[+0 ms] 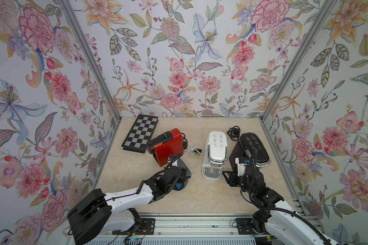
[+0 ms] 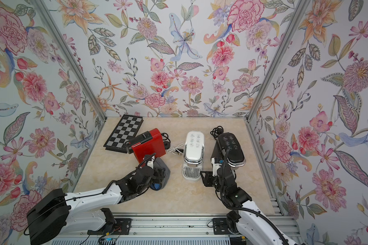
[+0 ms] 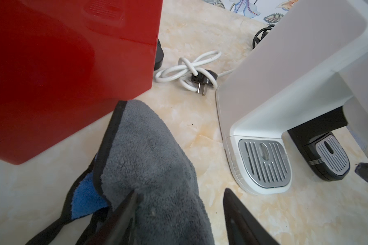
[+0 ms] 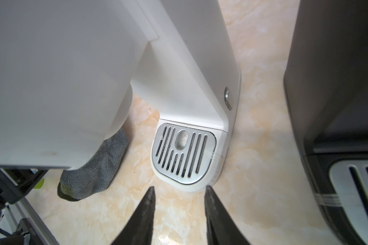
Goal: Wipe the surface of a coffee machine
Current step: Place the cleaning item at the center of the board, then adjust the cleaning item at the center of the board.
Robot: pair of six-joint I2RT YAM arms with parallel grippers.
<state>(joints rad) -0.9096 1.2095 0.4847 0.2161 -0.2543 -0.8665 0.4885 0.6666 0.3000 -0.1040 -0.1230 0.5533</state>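
Three coffee machines stand in a row: a red one, a white one and a black one. A grey cloth with a blue underside lies on the table just in front of the red machine. My left gripper hangs over the cloth's near end, open. One finger is above the cloth and the other stands clear over bare table. My right gripper is open and holds nothing, low over the table right in front of the white machine's drip tray.
A folded chessboard lies at the back left. A coiled white cable with a plug sits between the red and white machines, and a black cable lies behind the black one. Flowered walls close three sides.
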